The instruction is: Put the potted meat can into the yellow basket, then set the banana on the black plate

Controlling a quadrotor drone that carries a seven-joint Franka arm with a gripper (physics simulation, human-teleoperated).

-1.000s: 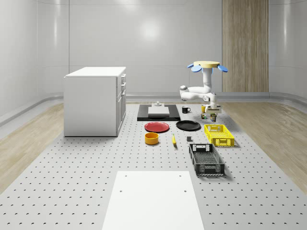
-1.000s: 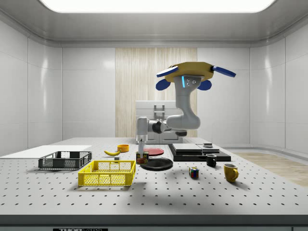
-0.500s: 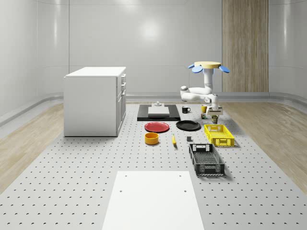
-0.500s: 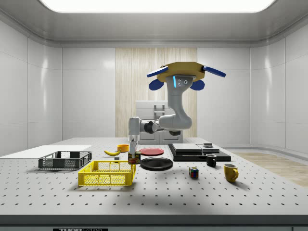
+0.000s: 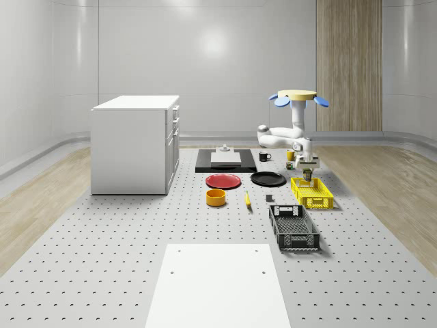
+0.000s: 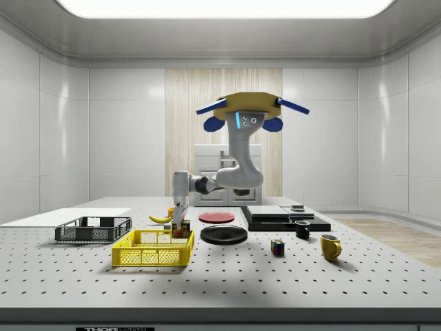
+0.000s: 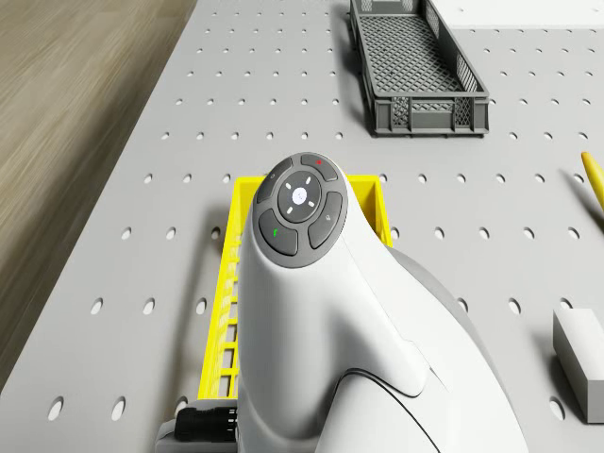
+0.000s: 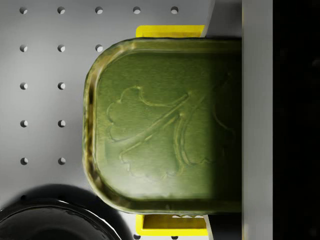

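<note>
While airborne above the bench [image 5: 102, 260], near the black plate [image 5: 268, 179]: drone [image 6: 242, 114] hovering, arm bent down toward the yellow basket [image 6: 153, 248]. End effector [image 6: 180, 222] clamped on the potted meat can [image 8: 165, 125], held over the basket's end nearest the plate. Banana [image 5: 247, 199] lying on the bench, between orange bowl [image 5: 216, 197] and dark crate [image 5: 293, 227].

The drone [image 6: 245, 108] has a flat mustard-yellow body with blue rotor blades at its corners and a lit cyan strip beneath. From it hangs a glossy white Franka arm [image 6: 238, 162] with rounded links and grey joints, whose wrist carries a dark grey button pad [image 7: 300, 209] with small red and green marks.
</note>
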